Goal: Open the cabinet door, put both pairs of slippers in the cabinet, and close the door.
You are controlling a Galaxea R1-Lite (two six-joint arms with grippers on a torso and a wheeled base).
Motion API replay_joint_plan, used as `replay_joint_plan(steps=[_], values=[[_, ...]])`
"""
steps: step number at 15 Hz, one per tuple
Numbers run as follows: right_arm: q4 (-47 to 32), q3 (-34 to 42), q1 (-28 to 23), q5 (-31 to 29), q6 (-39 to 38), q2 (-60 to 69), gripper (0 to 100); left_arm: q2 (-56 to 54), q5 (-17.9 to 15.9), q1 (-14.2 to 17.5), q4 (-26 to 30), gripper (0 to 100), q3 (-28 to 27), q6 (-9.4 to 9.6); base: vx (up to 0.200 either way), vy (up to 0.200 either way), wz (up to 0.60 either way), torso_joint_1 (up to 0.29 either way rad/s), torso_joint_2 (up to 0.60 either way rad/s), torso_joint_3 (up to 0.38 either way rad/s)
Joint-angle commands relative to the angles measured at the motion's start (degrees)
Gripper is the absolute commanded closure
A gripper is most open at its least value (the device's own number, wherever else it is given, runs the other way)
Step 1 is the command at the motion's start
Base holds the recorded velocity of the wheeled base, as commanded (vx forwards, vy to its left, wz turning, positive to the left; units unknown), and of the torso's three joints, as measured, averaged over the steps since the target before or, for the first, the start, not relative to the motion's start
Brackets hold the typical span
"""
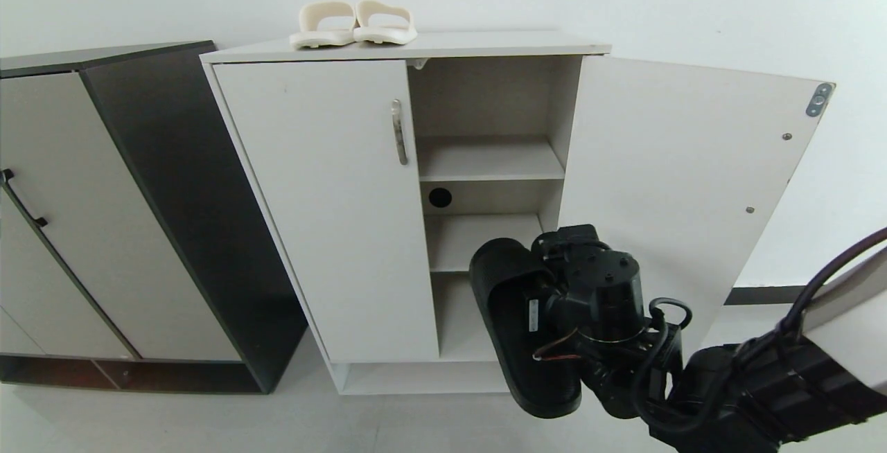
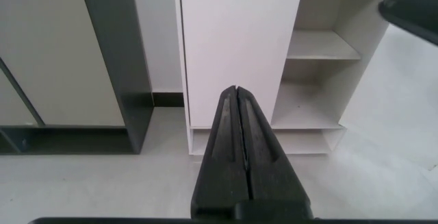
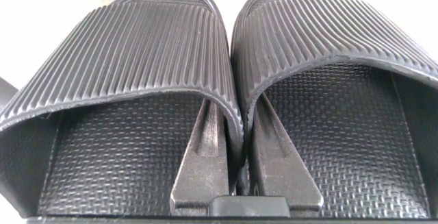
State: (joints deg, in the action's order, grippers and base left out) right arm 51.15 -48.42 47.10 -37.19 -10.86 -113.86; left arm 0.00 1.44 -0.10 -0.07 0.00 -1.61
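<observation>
— Two black slippers were clamped together in the right gripper, held before the opened cabinet.
— And the left gripper?
— Its jaws were pressed together; beige slippers were set on the cabinet top.

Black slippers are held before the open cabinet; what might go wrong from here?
The right end effector pinches the black slippers only by their touching inner walls, so one may slip free. The opening beside the closed left door is narrow, so the long pair could catch a shelf edge.
</observation>
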Motion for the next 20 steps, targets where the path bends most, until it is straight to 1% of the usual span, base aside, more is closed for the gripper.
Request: replay_joint_plan(steps=[1, 4, 8, 12, 14, 18, 20], values=[[0.1, -5.5, 1.2, -0.1, 1.1, -5.6, 100, 0.1, 0.1, 0.0, 0.0, 100, 0.0, -0.06, 0.000, 0.000, 0.00, 0.000, 0.00, 0.000], [0.1, -7.2, 1.5, 0.1, 1.2, -8.2, 100, 0.1, 0.1, 0.0, 0.0, 100, 0.0, 0.03, 0.000, 0.000, 0.00, 0.000, 0.00, 0.000], [0.0, -8.8, 3.9, -0.2, 0.7, -12.2, 100, 0.1, 0.1, 0.0, 0.0, 100, 0.0, 0.03, 0.000, 0.000, 0.00, 0.000, 0.00, 0.000], [0.0, -10.1, 4.8, -1.9, 0.7, -14.1, 100, 0.1, 0.1, 0.0, 0.0, 100, 0.0, 0.03, 0.000, 0.000, 0.00, 0.000, 0.00, 0.000], [0.0, -10.2, 5.6, -3.3, 0.6, -14.6, 100, 0.1, 0.1, 0.0, 0.0, 100, 0.0, 0.03, 0.000, 0.000, 0.00, 0.005, 0.00, -0.127], [0.1, -12.6, 5.9, -4.1, 0.2, -17.8, 100, 0.1, 0.1, 0.0, 0.0, 100, 0.0, 0.03, 0.000, 0.000, 0.00, 0.004, 0.00, -0.188], [0.2, -13.7, 6.3, -6.2, -0.2, -18.1, 100, 0.1, 0.1, 0.0, 0.0, 100, 0.0, 0.03, 0.000, 0.000, 0.00, 0.000, 0.00, -0.193]])
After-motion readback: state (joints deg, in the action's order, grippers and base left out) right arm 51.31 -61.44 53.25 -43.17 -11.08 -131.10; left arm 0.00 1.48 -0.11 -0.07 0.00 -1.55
